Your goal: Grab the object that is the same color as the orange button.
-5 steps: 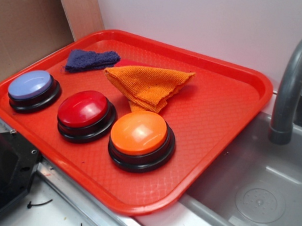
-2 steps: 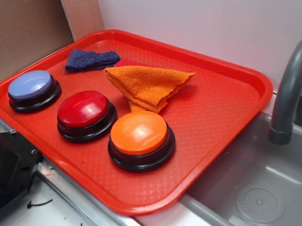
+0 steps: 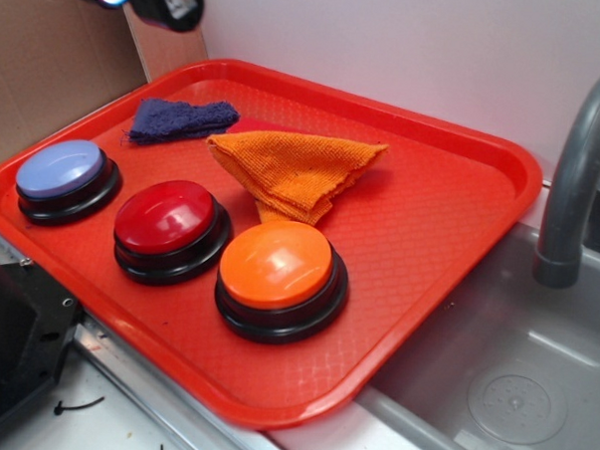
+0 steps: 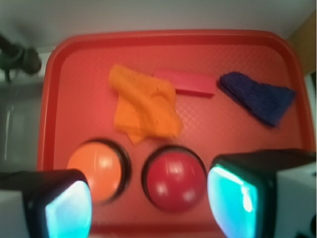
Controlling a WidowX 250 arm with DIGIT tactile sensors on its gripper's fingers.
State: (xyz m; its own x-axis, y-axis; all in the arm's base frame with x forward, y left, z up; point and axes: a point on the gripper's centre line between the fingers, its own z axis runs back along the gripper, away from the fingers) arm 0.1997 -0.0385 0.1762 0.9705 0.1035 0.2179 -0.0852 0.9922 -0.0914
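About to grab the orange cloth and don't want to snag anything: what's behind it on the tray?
Behind the orange cloth a flat red block lies on the tray. The exterior view hides most of the block; whether they touch is unclear.

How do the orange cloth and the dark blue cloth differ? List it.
Colour: the orange cloth matches the orange button; the dark blue cloth does not.
Size: the orange cloth looks larger and spreads wider than the dark blue cloth.
Place: the orange cloth lies just behind the orange button, mid-tray; the dark blue cloth sits nearer the tray's far corner.
Shared: both are folded, coarse-textured and lie untouched on the tray.
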